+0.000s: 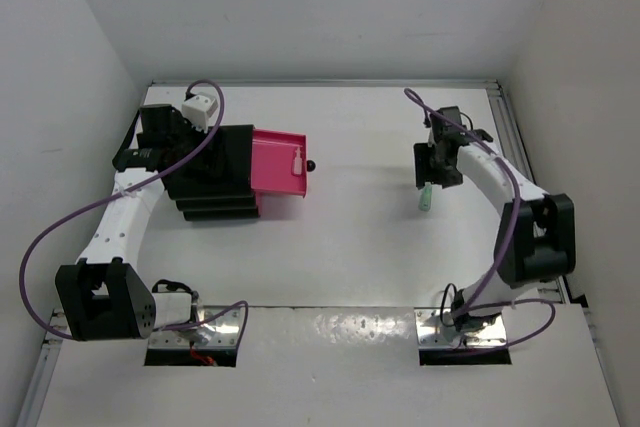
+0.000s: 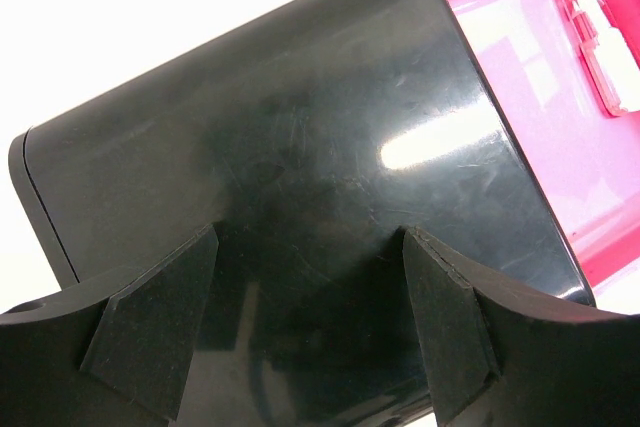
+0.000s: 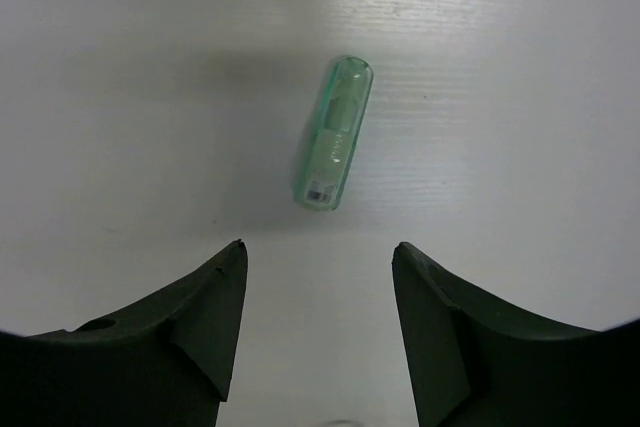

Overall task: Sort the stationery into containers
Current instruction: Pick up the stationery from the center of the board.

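The pink drawer [image 1: 272, 175] stands pulled out of the black unit [image 1: 215, 172], its knob [image 1: 310, 165] to the right. One small pale piece [image 1: 297, 158] lies in it. The green piece [image 3: 335, 134], short and translucent with a label at one end, lies on the table [image 1: 360, 237], well apart from the drawer. The right gripper [image 3: 315, 287] hovers over it, jaws wide and empty. The left gripper [image 2: 310, 287] is spread wide over the unit's top.

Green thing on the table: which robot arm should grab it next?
Probably right. The right gripper hangs open over the mint green piece. The left gripper sits over the black drawer unit, far across the table.
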Controlling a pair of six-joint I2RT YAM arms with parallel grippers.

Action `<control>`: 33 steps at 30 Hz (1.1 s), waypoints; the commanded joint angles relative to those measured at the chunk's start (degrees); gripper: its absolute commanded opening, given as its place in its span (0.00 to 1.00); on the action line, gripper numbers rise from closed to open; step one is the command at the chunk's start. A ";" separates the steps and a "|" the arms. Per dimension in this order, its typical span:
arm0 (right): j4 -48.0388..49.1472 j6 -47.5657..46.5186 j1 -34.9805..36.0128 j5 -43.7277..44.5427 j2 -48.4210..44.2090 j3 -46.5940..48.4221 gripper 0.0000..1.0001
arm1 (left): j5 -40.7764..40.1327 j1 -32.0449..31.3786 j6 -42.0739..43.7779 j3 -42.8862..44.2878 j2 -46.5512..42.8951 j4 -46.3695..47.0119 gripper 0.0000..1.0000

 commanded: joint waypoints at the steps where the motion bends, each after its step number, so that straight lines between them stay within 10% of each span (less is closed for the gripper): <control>1: 1.65 4.09 -2.31 1.18 5.58 -0.09 0.59 | -1.19 0.64 -0.23 -2.12 0.02 -5.85 0.81; 13: 2.09 7.18 -4.52 -6.12 20.98 8.61 0.57 | -3.29 0.73 0.03 -1.86 0.46 -6.64 0.81; 23: -0.45 6.74 -4.43 -6.03 23.89 10.71 0.02 | -3.65 0.73 0.29 -1.24 0.90 -7.08 0.81; 33: -0.46 18.85 11.11 -24.23 20.18 37.15 0.00 | -2.24 0.73 -1.11 -2.03 1.25 -5.32 0.81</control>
